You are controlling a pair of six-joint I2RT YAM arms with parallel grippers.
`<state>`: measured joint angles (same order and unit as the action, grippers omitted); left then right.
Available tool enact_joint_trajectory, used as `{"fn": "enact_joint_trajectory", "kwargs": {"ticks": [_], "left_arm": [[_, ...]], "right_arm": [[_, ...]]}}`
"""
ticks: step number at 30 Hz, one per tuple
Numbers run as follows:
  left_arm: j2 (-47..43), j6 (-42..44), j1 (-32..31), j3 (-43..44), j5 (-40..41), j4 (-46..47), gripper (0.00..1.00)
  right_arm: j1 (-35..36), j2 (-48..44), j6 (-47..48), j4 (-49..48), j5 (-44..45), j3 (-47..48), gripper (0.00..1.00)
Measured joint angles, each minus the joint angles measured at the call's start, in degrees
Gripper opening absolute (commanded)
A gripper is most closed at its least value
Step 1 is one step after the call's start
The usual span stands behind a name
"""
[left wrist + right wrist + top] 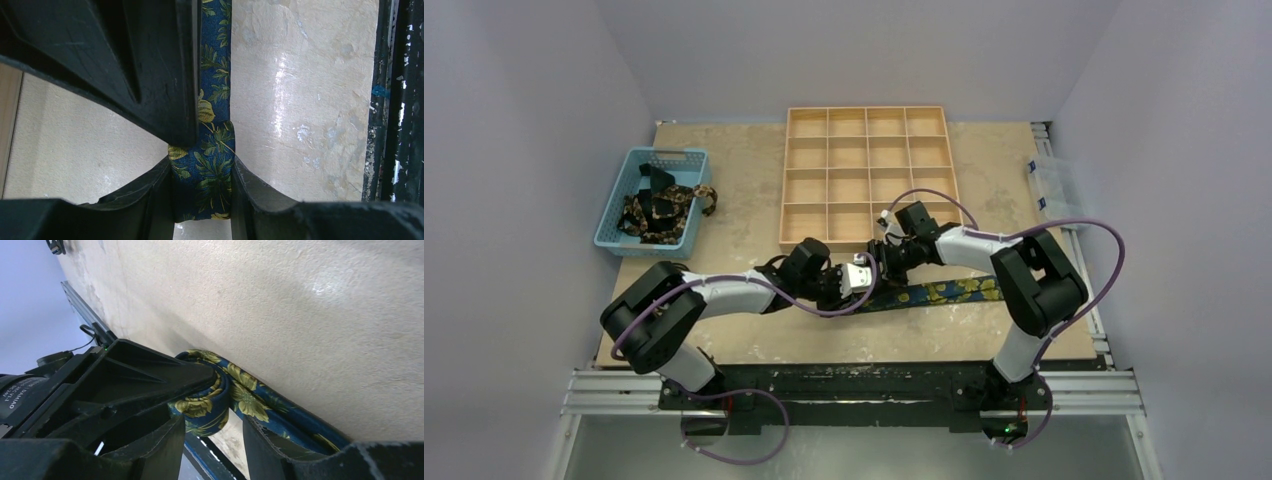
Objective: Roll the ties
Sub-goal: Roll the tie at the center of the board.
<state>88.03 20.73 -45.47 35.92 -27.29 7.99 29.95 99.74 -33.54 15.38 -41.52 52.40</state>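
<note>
A navy tie with a yellow-gold floral print lies flat along the near part of the table, its left end turned into a small roll. My left gripper is shut on that rolled end, and in the left wrist view both fingers press the sides of the roll. My right gripper comes in from behind. In the right wrist view its jaws stand apart around the roll, with a gap on one side. More ties lie heaped in the blue basket.
The wooden tray with its grid of compartments stands just behind both grippers. The blue basket sits at the far left. The table's near edge and black rail run close beside the tie. Purple cables loop off both arms.
</note>
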Motion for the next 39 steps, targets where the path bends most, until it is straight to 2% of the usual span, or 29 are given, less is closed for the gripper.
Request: {"fn": "enact_joint_trajectory", "kwargs": {"ticks": [4, 10, 11, 12, 16, 18, 22, 30, 32, 35, 37, 39], "left_arm": [[0.33, -0.09, -0.04, 0.35, 0.00, -0.15, 0.37], [0.76, -0.39, -0.04, 0.37, -0.02, 0.39, 0.44], [0.94, -0.63, -0.04, 0.31, 0.00, 0.61, 0.44], [1.07, -0.87, -0.04, 0.17, 0.00, 0.94, 0.44], [1.44, -1.97, -0.07, -0.20, -0.44, 1.81, 0.43], [2.01, -2.16, -0.04, -0.20, -0.66, 1.88, 0.41], [2.54, -2.32, -0.04, -0.20, -0.87, 2.75, 0.38], [3.08, -2.75, -0.04, -0.20, -0.96, 4.00, 0.37], [3.08, -2.84, -0.04, -0.20, -0.96, 4.00, 0.37], [3.10, -3.13, -0.04, -0.20, -0.94, 4.04, 0.40], [3.10, -3.19, -0.04, -0.20, -0.92, 4.09, 0.47], [3.10, -3.26, -0.04, -0.20, -0.92, 4.20, 0.55]], "right_arm": [[0.70, 0.07, -1.66, -1.53, -0.11, 0.00, 0.40], [0.90, 1.11, -2.05, -4.07, -0.28, -1.07, 0.12], [0.90, 1.25, -2.14, -4.50, -0.44, -1.70, 0.10], [0.90, 1.36, -2.10, -4.79, -0.68, -2.32, 0.12], [0.85, 1.44, -1.88, -6.21, -1.57, -3.63, 0.39], [0.85, 1.33, -1.86, -6.91, -1.57, -4.02, 0.46], [0.85, 0.02, -2.16, -6.64, -1.62, -4.22, 0.48], [0.90, -2.10, -2.56, -6.40, -2.54, -4.22, 0.39], [0.90, -1.64, -2.54, -6.60, -2.95, -4.22, 0.34], [0.90, -0.63, -2.36, -6.69, -3.04, -4.22, 0.18], [0.87, -0.04, -2.12, -6.69, -3.06, -4.22, 0.03], [0.85, 0.39, -1.55, -6.62, -3.04, -4.22, 0.00]]}}
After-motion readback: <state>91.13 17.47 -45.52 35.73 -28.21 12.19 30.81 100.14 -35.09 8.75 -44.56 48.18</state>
